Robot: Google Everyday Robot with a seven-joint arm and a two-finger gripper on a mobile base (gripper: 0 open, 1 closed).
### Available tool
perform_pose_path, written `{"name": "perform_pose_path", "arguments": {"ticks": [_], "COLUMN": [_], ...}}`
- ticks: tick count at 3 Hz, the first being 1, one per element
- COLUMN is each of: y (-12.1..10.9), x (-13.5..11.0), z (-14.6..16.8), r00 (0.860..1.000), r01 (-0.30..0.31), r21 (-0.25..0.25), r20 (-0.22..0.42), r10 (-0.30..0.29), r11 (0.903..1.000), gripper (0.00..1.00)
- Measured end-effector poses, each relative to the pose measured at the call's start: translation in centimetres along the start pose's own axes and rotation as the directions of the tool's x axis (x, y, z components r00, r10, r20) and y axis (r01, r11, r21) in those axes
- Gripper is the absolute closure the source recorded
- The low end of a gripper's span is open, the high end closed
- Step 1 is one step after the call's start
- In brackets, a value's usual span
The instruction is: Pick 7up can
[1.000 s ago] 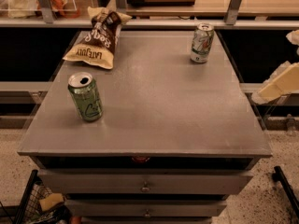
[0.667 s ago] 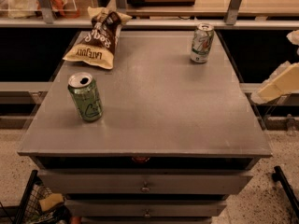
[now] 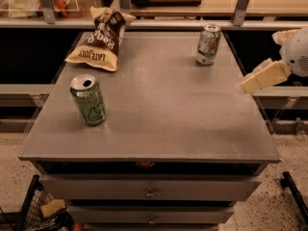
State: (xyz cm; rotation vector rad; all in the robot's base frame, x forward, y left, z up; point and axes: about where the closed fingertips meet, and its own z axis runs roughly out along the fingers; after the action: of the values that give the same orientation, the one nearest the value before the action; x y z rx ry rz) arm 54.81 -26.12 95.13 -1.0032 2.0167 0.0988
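Observation:
The 7up can, pale silver-white with green patches and a silver top, stands upright near the far right corner of the grey table. My gripper is at the right edge of the view, just off the table's right side, to the right of the can and a little nearer than it. Its pale fingers stand apart, with nothing between them. It is not touching the can.
A darker green can stands upright at the near left. A brown and cream chip bag lies at the far left. A shelf rail runs behind the table. Drawers are below the front edge, and a wire basket is at the lower left.
My gripper has moved left, closer to the table's right edge. The cans and the bag have not moved.

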Motion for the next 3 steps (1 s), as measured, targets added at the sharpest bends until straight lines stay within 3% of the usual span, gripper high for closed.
{"name": "perform_pose_path", "arguments": {"ticks": [1, 2, 3], "y": [-1.0, -0.9, -1.3], "x": [-2.3, -2.7, -3.8], "z": [4.0, 4.8, 8.1], "r00": [0.998, 0.996, 0.992], "r01": [-0.010, -0.007, -0.010], "r21": [-0.011, -0.015, -0.022], "r20": [0.068, 0.083, 0.124], "r10": [0.010, 0.008, 0.013], "r11": [0.9999, 0.9999, 0.9997], "gripper": [0.00, 0.00, 0.00]}}
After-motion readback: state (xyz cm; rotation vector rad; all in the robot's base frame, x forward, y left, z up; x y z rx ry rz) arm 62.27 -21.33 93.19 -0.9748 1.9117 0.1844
